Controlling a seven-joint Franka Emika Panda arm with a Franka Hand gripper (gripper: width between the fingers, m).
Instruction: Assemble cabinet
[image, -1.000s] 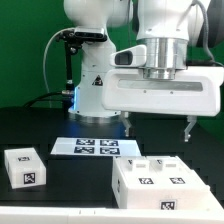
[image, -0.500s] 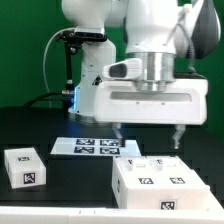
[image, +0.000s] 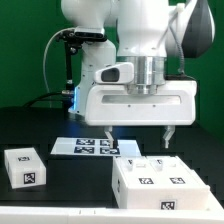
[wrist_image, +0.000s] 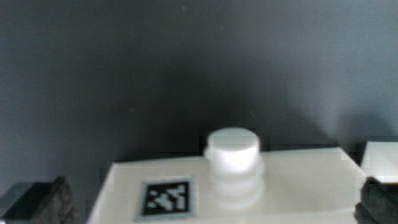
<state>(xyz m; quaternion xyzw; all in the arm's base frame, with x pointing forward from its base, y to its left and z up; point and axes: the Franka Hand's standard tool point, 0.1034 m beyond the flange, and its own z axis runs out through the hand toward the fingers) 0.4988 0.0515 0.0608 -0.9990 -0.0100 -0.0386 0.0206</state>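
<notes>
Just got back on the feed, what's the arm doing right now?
The arm's end effector hangs wide open and empty, low over the far edge of the large white cabinet box. The wrist view looks down on a white tagged surface with a round peg lying between the fingers. A smaller white tagged part sits apart at the exterior view's left, and the marker board lies flat behind. Nothing is grasped yet.
</notes>
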